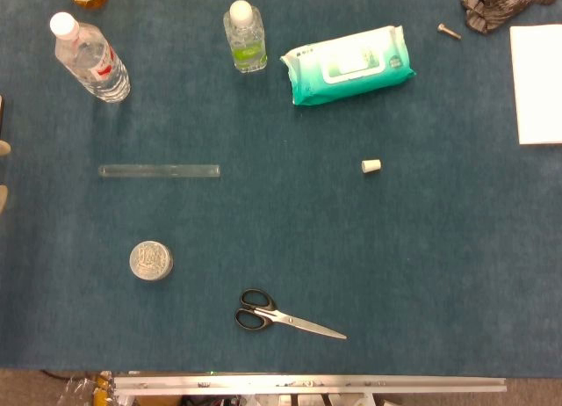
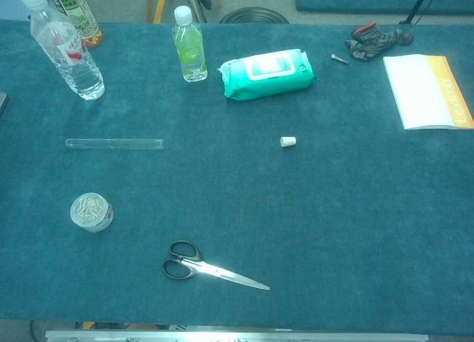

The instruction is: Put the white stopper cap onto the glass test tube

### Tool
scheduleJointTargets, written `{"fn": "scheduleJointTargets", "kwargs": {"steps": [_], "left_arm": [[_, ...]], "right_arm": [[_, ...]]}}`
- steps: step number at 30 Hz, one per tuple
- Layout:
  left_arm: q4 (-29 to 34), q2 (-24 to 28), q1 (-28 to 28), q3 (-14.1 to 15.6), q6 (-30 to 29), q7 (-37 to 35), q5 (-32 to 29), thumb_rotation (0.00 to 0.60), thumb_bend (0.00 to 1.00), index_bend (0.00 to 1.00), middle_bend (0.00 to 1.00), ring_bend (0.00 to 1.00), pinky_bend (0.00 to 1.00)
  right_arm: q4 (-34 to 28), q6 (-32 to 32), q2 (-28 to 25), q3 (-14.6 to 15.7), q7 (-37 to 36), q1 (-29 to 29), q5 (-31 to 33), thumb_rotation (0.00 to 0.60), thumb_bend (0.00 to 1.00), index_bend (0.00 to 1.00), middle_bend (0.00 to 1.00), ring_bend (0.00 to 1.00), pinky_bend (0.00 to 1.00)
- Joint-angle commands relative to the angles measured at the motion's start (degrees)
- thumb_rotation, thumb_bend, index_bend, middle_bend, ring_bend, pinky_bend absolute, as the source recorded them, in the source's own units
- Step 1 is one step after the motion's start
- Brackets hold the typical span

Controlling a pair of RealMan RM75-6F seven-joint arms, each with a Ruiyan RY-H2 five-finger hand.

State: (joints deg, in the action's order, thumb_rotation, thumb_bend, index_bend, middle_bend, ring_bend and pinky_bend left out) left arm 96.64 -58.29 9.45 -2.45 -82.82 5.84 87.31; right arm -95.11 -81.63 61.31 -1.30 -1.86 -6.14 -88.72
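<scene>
The glass test tube (image 1: 159,170) (image 2: 114,143) lies flat on the blue cloth at the left, running left to right. The white stopper cap (image 1: 371,166) (image 2: 288,141) lies on its side right of centre, well apart from the tube. Only pale fingertips (image 1: 3,148) of my left hand (image 1: 3,172) show, at the left edge of the head view, left of the tube and touching nothing. Too little of the hand is visible to judge its state. My right hand appears in neither view.
A water bottle (image 1: 90,58), a small green bottle (image 1: 245,39) and a wet-wipes pack (image 1: 349,65) stand at the back. A round clear plastic jar and scissors (image 1: 285,316) lie toward the front. A white book (image 2: 428,90), a bolt (image 1: 449,31) and a dark glove (image 2: 376,39) are at the back right.
</scene>
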Motion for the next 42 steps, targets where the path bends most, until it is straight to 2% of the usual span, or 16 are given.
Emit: {"fn": "scheduleJointTargets", "kwargs": {"steps": [1, 21, 27, 32, 37, 39, 42], "left_arm": [[-0.2, 0.1, -0.1, 0.1, -0.2, -0.4, 0.2, 0.600, 0.32, 0.35, 0.32, 0.17, 0.24], [0.6, 0.1, 1.7, -0.7, 2.1, 0.1, -0.3, 0.600, 0.32, 0.35, 0.32, 0.17, 0.24], [0.8, 0.3, 1.6, -0.6, 1.8, -0.2, 0.2, 0.600, 0.32, 0.35, 0.32, 0.17, 0.24], [0.9, 0.6, 1.5, -0.3, 1.6, -0.5, 0.5, 0.600, 0.32, 0.35, 0.32, 0.17, 0.24], [1.3, 1.0, 1.6, -0.4, 1.7, -0.4, 0.7, 0.600, 0.32, 0.35, 0.32, 0.17, 0.24], [1.4, 1.2, 1.6, -0.3, 1.6, -0.5, 0.8, 0.600, 0.32, 0.35, 0.32, 0.17, 0.24], [1.5, 1.4, 1.4, -0.2, 1.3, -0.7, 1.0, 0.600, 0.32, 0.35, 0.32, 0.17, 0.24]], "right_arm": [[-0.2, 0.0, -0.1, 0.0, 0.1, -0.1, -0.1, 0.600, 0.34, 0.39, 0.32, 0.29, 0.42], [-0.2, 4.5, 0.2, -0.6, -0.6, -3.9, -1.4, 0.588, 0.34, 0.38, 0.32, 0.29, 0.42], [-1.7, 8.5, 1.2, -1.5, 1.0, -7.7, -2.1, 0.462, 0.34, 0.38, 0.32, 0.28, 0.39], [-2.7, 13.6, 2.5, -1.9, 3.2, -11.3, -1.7, 0.350, 0.35, 0.38, 0.32, 0.25, 0.31], [-5.1, 20.0, 2.9, -2.7, 6.6, -15.4, 0.8, 0.172, 0.35, 0.38, 0.25, 0.13, 0.11], [-5.7, 22.7, 3.5, -3.2, 8.2, -17.1, 2.2, 0.123, 0.35, 0.38, 0.23, 0.10, 0.08], [-6.2, 26.9, 5.2, -3.9, 11.3, -19.9, 4.7, 0.089, 0.35, 0.38, 0.20, 0.07, 0.05]]}}
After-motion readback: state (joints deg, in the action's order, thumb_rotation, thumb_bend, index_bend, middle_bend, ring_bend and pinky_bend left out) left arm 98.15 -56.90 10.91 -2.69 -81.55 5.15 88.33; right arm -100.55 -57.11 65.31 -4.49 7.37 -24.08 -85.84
